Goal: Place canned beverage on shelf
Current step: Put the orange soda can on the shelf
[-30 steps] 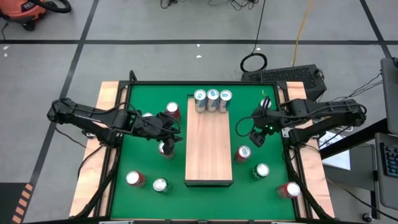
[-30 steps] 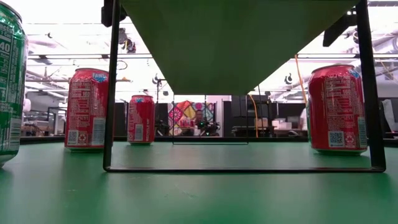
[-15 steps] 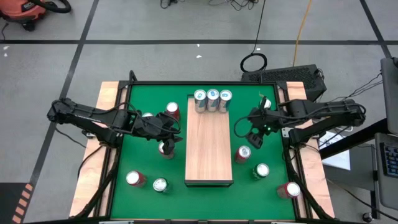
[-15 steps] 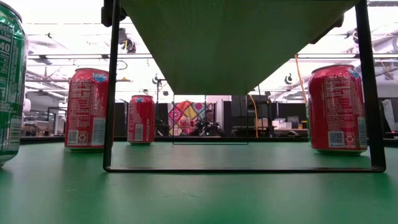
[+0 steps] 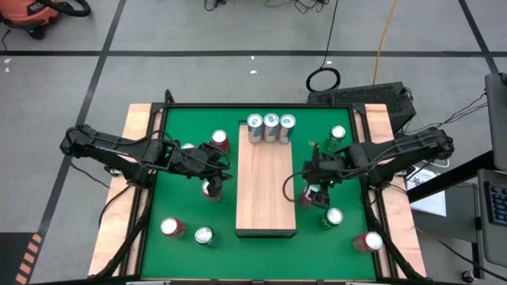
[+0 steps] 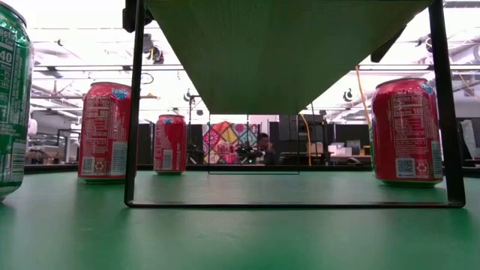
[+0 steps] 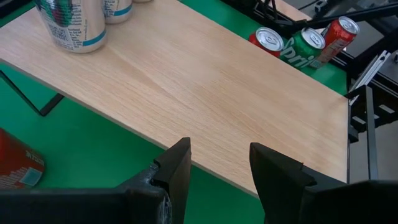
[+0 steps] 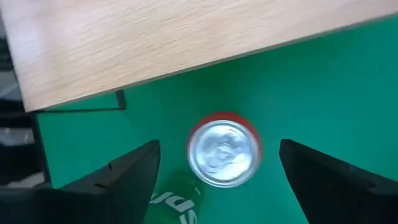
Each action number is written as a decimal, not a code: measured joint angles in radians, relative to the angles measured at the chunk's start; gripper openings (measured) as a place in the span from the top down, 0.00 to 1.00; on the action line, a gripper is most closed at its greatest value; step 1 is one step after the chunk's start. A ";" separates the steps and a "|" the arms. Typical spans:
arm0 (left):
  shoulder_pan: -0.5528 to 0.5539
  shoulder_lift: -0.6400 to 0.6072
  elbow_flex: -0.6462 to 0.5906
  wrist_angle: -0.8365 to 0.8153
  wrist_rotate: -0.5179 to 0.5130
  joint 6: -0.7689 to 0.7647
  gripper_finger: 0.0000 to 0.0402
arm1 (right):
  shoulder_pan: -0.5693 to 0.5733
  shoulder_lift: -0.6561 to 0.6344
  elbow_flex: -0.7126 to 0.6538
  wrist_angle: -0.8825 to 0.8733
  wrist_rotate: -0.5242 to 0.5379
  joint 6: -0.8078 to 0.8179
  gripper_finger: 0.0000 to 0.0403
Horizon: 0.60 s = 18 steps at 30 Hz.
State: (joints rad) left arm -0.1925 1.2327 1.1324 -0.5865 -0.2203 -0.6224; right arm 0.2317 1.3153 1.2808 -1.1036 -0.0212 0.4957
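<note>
since a second ago, right hand point(image 8: 217, 171) moved over red can point(image 8: 223, 149) — fingers spread wide, nothing held.

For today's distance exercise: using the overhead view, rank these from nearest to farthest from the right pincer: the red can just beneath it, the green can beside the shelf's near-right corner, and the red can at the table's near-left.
1. Red can, directly under the right pincer, beside the shelf.
2. Green can, slightly beyond, on the right.
3. Near-left red can, far across the shelf.

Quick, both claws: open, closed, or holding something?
Left claw: open, empty, beside the shelf.
Right claw: open, empty, above a red can.
</note>
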 joint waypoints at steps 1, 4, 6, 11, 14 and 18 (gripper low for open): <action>0.000 0.000 0.000 0.000 0.000 0.000 0.59 | 0.005 0.008 0.000 0.006 -0.008 -0.009 0.19; 0.000 0.000 0.000 0.000 0.000 0.000 0.59 | 0.013 0.028 0.000 0.006 -0.011 -0.018 0.17; 0.000 0.000 0.000 0.000 0.000 0.000 0.59 | 0.013 0.042 0.000 0.004 -0.010 -0.024 0.15; 0.000 0.000 0.000 0.000 0.000 0.000 0.59 | 0.013 0.075 -0.016 0.007 -0.010 -0.074 0.11; 0.000 0.000 0.000 0.000 0.000 0.000 0.59 | 0.013 0.080 -0.057 0.037 -0.013 -0.087 0.11; 0.000 0.000 0.000 0.000 0.000 0.000 0.59 | 0.013 0.080 -0.117 0.056 -0.033 -0.083 0.11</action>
State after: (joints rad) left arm -0.1921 1.2327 1.1324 -0.5865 -0.2203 -0.6220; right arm 0.2443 1.3949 1.1637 -1.0476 -0.0540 0.4129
